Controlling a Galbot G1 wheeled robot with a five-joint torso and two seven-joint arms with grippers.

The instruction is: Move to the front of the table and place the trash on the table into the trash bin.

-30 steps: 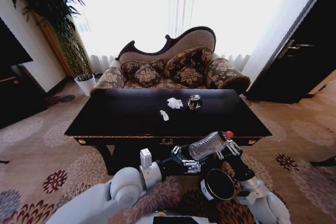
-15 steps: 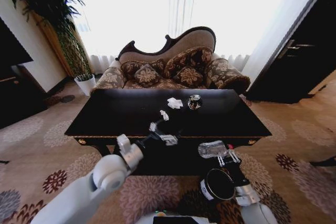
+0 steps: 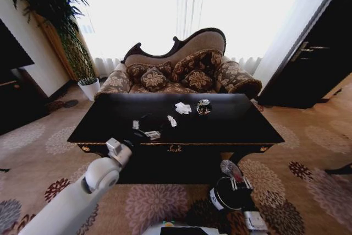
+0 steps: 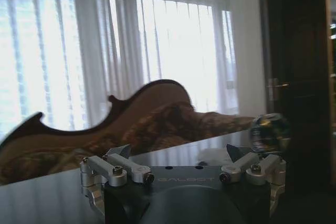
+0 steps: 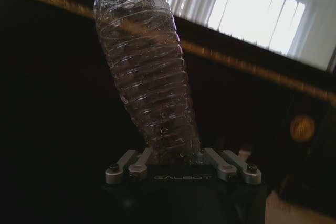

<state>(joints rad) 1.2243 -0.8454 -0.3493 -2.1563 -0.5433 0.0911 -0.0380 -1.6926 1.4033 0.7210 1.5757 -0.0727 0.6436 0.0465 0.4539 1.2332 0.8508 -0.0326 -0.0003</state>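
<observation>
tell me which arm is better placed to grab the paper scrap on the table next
Left. The left gripper is open over the table, right beside the paper scrap. The right gripper is low over the trash bin, shut on a plastic bottle.

The right gripper (image 5: 173,153) is closed on a clear ribbed plastic bottle (image 5: 144,66), which it holds by the cap end. The bottle leans a little and its base points away from the gripper. Behind it runs the gold-trimmed front edge of the black table (image 5: 252,61), with bright curtains (image 5: 252,9) beyond.
</observation>
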